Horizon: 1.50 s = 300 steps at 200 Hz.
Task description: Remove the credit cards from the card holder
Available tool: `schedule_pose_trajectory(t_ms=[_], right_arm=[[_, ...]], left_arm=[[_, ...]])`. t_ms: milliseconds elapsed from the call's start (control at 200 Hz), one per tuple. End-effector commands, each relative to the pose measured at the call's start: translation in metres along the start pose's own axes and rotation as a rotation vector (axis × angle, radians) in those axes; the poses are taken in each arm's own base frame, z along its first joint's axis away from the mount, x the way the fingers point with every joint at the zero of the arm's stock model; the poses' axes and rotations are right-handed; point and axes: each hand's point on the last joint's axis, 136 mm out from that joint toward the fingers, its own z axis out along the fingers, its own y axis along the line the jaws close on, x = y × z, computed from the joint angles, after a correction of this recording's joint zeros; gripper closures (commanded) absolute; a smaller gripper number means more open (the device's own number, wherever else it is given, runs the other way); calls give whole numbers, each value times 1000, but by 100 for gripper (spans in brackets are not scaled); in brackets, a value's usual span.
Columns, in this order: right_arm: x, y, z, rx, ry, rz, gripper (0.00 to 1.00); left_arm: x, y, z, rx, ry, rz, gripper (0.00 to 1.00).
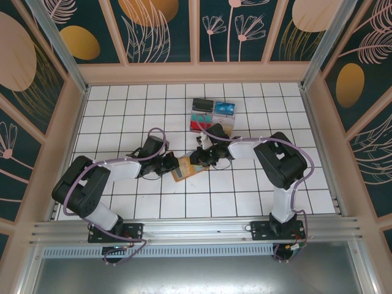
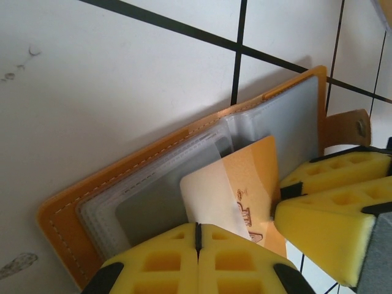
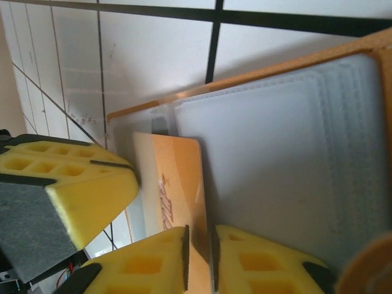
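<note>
The tan-orange card holder [image 1: 184, 169] lies open on the white tiles between both arms, its grey pockets facing up [image 2: 153, 202] [image 3: 275, 153]. A gold credit card [image 2: 239, 184] [image 3: 174, 177] sticks halfway out of a pocket. My left gripper [image 1: 169, 166] [image 2: 197, 236] is shut at the holder's near edge, its pads pressed together beside the card. My right gripper [image 1: 199, 160] [image 3: 199, 257] has its jaws a little apart with the card's edge between them. Its fingers [image 2: 331, 208] meet the card's outer edge in the left wrist view. The left gripper's finger [image 3: 73, 184] shows beside the card.
Loose cards in black, blue, red and white [image 1: 212, 114] lie in a group two tiles behind the holder. The holder's strap with a snap [image 2: 350, 127] sticks out toward the right gripper. Framed walls [image 1: 196, 72] enclose the tiled floor on three sides.
</note>
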Motion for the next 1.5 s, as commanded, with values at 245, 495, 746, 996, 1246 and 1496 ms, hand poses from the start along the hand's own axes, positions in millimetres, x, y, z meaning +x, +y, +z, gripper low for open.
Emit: schedule_pose_trajectory(t_ms=[245, 495, 746, 996, 1246, 1496], right_arm=[[-5, 28, 0, -144, 9, -40, 81], [-15, -4, -24, 33, -78, -19, 100], [-34, 19, -92, 142, -249, -160, 100], [-78, 70, -179, 334, -532, -396, 100], [-116, 73, -230, 473, -657, -741, 100], [-138, 37, -228, 526, -447, -922, 100]], left_arm=[[19, 33, 6, -108, 50, -20, 99], [-8, 3, -2, -88, 1, 44, 91], [-17, -18, -6, -32, -12, 73, 85], [-65, -81, -50, 37, -159, 167, 51], [-86, -37, -96, -122, -301, 106, 12], [-73, 20, -112, -196, -341, 13, 1]])
